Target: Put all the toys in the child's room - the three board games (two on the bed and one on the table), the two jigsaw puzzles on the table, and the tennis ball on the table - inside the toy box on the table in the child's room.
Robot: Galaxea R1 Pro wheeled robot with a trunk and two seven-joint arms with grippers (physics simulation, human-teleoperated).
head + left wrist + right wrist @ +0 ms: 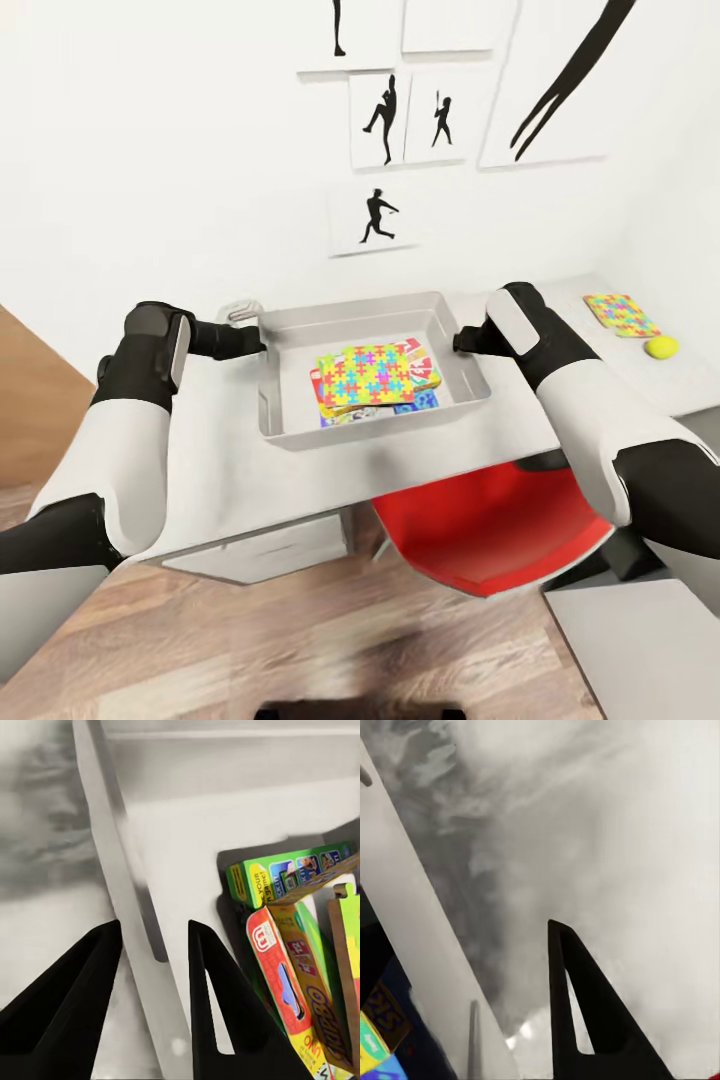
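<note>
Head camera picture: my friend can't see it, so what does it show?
Two robot arms hold a grey toy box on a pale table by its side rims, left gripper and right gripper. Inside, a colourful jigsaw puzzle lies on game boxes. Another jigsaw puzzle and a tennis ball wait on the table's right end.

This is a child's bedroom at home. Sports-silhouette prints [385, 120] hang on the white wall beyond both grippers, a red chair [495, 535] sits below them, and a bright puzzle and game boxes lie in the toy box [290, 420] between.
</note>
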